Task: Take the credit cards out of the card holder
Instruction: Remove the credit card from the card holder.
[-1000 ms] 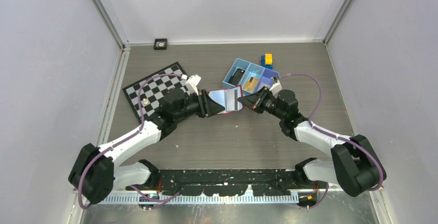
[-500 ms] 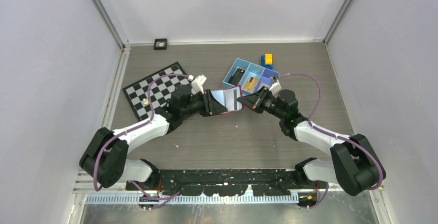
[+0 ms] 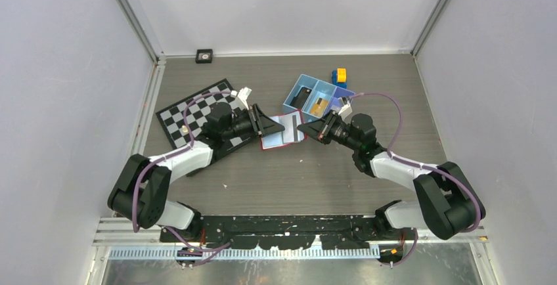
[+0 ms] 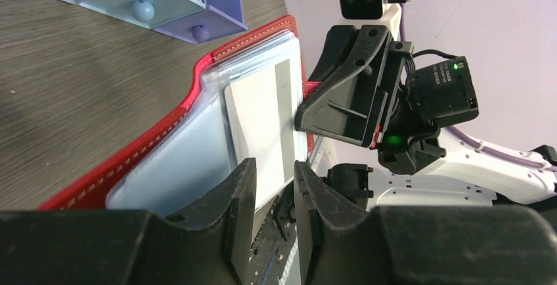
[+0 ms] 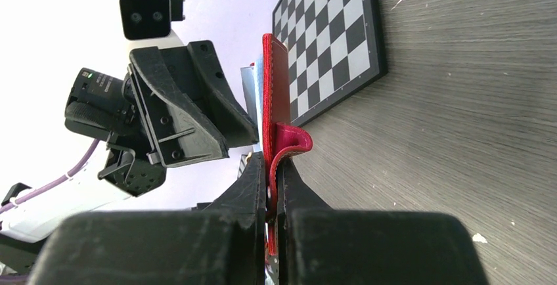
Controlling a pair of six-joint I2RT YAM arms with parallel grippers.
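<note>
Midway: right gripper (image 5: 270, 180) clamps the small red folding card holder (image 3: 281, 135) near the blue three-compartment tray (image 3: 293, 91), left gripper (image 4: 274, 196) is slightly open and empty at a pale plastic card (image 4: 257, 127) in the holder, others possibly inside.

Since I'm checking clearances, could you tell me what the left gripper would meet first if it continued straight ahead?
Probably the right gripper: the left gripper is open and empty by the pale grey plastic card in the red folding wallet, and beyond it the right one stands close, though depth is unclear.
</note>
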